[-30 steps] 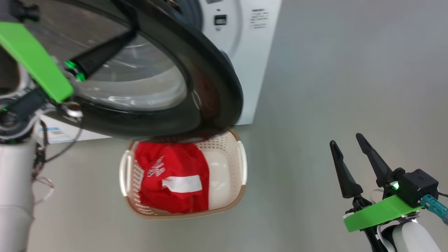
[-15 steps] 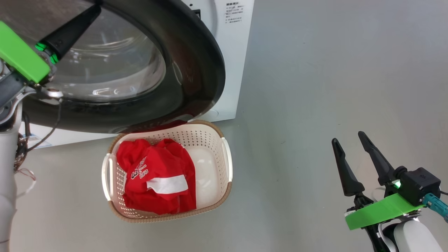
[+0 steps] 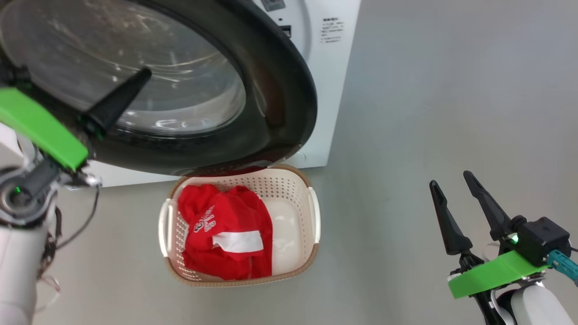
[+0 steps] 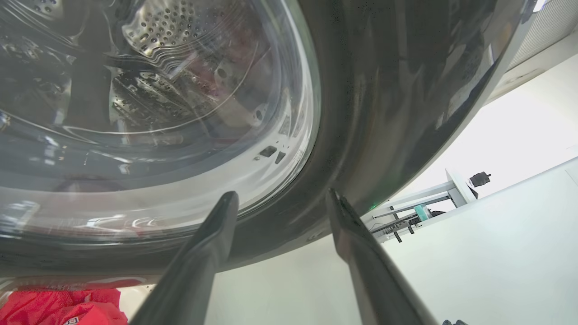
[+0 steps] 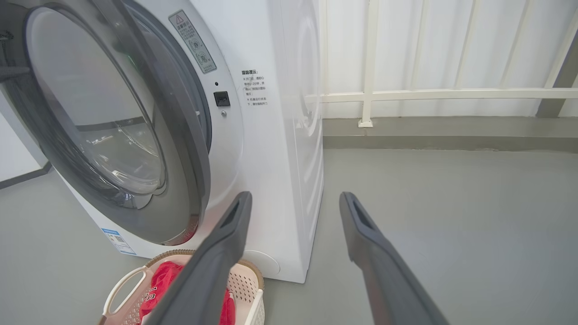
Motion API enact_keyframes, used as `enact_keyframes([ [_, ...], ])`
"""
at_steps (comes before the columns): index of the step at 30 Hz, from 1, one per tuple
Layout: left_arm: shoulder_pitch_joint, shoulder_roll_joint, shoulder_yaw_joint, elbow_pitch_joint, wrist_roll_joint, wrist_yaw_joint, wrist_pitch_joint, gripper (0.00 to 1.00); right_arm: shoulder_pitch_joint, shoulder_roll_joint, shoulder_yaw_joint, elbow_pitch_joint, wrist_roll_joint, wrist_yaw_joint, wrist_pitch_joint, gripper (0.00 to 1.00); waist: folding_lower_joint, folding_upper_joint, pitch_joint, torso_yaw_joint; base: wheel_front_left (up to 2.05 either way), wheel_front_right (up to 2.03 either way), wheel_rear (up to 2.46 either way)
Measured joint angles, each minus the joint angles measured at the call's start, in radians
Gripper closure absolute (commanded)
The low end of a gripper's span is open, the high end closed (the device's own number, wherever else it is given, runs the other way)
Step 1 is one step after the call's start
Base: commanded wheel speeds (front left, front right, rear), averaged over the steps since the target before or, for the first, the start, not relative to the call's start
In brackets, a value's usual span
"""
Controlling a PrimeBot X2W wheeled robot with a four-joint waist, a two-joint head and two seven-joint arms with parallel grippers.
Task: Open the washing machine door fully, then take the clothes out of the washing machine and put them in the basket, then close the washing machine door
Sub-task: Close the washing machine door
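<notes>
The washing machine door (image 3: 271, 90), black-rimmed with a glass bowl, stands ajar in front of the white washing machine (image 5: 275, 135). My left gripper (image 4: 282, 195) is open, its fingertips close against the door's lower rim and glass; I cannot tell whether they touch. One left finger (image 3: 117, 101) crosses the glass in the head view. The red clothes (image 3: 226, 230) lie in the cream basket (image 3: 311, 212) on the floor under the door. My right gripper (image 3: 450, 179) hangs open and empty at the lower right, far from the basket.
Grey floor (image 3: 429, 90) spreads to the right of the machine. A white railing (image 5: 429, 95) runs along the wall behind it. The door (image 5: 113, 126) overhangs the basket's far edge (image 5: 246, 271).
The head view has swung sideways and back. My left gripper's fingers have parted against the door. The right arm and the basket with the clothes stay as they were.
</notes>
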Motion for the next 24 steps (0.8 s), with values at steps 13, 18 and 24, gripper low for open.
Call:
enact_keyframes([
  [13,0.22,0.054,-0.056,-0.029,0.028,0.0,-0.183,0.0,0.053,-0.025,0.002,0.007,0.0,0.0,0.0,0.0,-0.0001,0.0,-0.076,0.071,0.0,0.0,0.0],
  [18,0.307,0.069,-0.084,-0.031,0.042,0.0,-0.274,0.0,0.071,-0.027,0.002,0.006,0.001,0.0,0.0,0.0,0.0,0.0,-0.098,0.086,0.0,0.0,0.0],
  [24,0.435,0.081,-0.131,-0.039,0.062,0.0,-0.412,0.0,0.074,-0.032,0.002,0.006,0.002,0.0,0.0,0.0,0.0,0.0,-0.111,0.086,0.0,0.0,0.0],
])
